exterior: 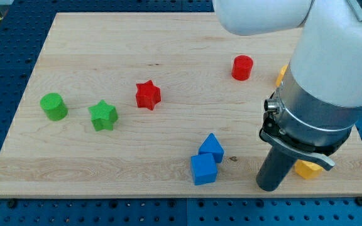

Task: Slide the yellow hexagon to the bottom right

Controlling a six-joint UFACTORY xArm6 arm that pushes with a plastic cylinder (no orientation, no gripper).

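Observation:
A yellow block point(308, 168) lies near the board's bottom right corner, mostly hidden behind the arm, so I cannot make out its shape. A sliver of a second yellow block point(281, 75) shows at the right, behind the arm's body, its shape also hidden. My tip point(269, 188) rests on the board just left of the lower yellow block, close to the bottom edge. Whether it touches that block cannot be told.
Two blue blocks point(211, 147) point(203, 169) sit touching each other left of my tip. A red cylinder point(242, 67) is at the upper right and a red star point(148, 95) near the middle. A green star point(102, 115) and a green cylinder point(54, 105) are at the left. The board's bottom edge point(168, 193) is close below.

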